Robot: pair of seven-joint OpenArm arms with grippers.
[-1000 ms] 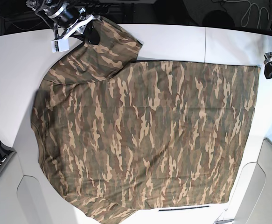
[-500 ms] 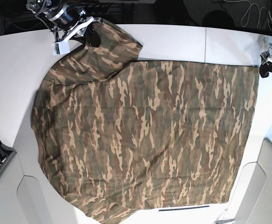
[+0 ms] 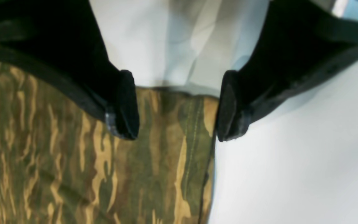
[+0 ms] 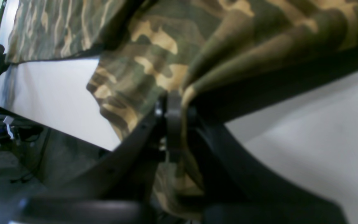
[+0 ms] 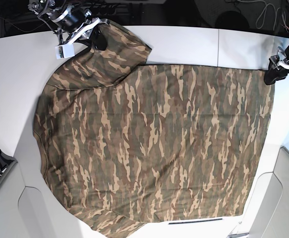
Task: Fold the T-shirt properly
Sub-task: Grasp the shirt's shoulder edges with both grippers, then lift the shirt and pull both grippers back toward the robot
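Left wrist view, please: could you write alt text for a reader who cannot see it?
The left end effector hangs open, its two black fingertips spread either side of a hemmed corner of the camouflage T-shirt. The cloth lies flat on the white table, filling the lower left of the view.

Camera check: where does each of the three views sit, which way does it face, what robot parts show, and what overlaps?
Base: overhead, looking down on the white table and spread camouflage cloth T-shirt; both arms show at the far edge.
Left wrist: behind the open left gripper, aimed down at the shirt's stitched corner; black fingers show.
Right wrist: behind the right gripper, shut on a bunched sleeve.
Shared: base view shows both grippers; all show the shirt.
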